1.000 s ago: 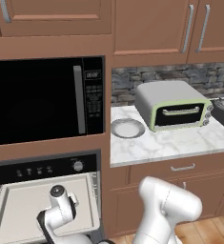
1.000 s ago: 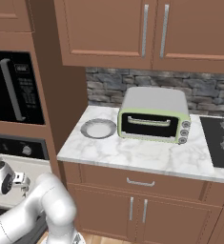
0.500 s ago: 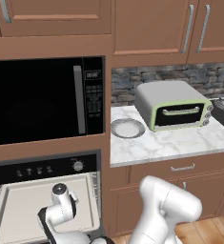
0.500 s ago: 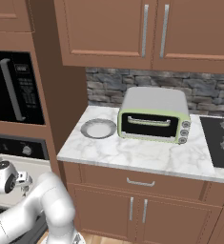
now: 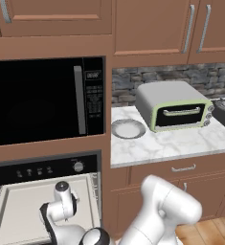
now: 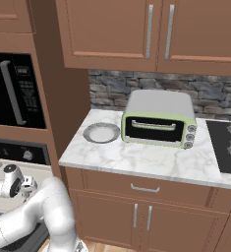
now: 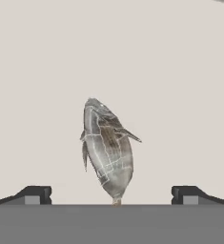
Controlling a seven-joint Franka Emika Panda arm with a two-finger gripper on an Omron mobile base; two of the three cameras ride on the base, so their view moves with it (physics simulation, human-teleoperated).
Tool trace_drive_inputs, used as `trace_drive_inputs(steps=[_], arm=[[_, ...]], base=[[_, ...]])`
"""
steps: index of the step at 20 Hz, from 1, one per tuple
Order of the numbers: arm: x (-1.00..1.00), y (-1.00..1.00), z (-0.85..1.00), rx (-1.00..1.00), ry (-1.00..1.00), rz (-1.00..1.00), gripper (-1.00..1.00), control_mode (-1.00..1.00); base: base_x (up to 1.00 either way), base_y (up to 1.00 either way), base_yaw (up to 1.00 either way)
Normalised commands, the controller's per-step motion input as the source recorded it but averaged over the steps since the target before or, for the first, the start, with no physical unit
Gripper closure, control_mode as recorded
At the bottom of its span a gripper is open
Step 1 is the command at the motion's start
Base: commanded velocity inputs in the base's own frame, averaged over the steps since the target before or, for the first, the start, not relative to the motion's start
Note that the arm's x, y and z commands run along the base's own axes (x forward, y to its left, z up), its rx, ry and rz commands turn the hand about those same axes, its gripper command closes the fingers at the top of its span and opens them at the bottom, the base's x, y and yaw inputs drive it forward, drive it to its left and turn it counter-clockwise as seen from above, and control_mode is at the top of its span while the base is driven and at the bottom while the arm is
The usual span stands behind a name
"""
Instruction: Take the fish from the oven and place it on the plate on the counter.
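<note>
- I am working over the oven point(image 5: 42, 172), whose cream tray point(image 7: 180, 71) is carrying the fish point(image 7: 106, 150).
- The counter point(image 6: 136, 160) is holding the plate point(image 6: 101, 133), bare.
- My gripper point(image 7: 111, 196) is hovering wide open, holding nothing; all 2 steps, grasp and placement, are waiting.

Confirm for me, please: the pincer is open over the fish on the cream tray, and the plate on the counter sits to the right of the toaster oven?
Not quite: the plate sits left of the toaster oven, as the right base view shows. The rest holds: the open pincer is over the fish on the cream tray.
</note>
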Motion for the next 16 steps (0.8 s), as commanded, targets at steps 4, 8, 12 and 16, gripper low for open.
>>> trace_drive_inputs(steps=[4, 8, 12, 16], arm=[[0.42, 0.00, -0.29, 0.01, 0.00, -0.05, -1.00, -1.00], [0.16, 0.00, -0.26, 0.00, 0.03, -0.01, -1.00, -1.00], [0.00, 0.00, -0.28, 0.00, 0.08, 0.00, -1.00, -1.00], [0.01, 0.00, -0.39, 0.00, 0.03, 0.00, -1.00, -1.00]], base=[[0.00, 0.00, 0.00], [0.00, 0.00, 0.00], [0.00, 0.00, 0.00], [0.00, 0.00, 0.00]])
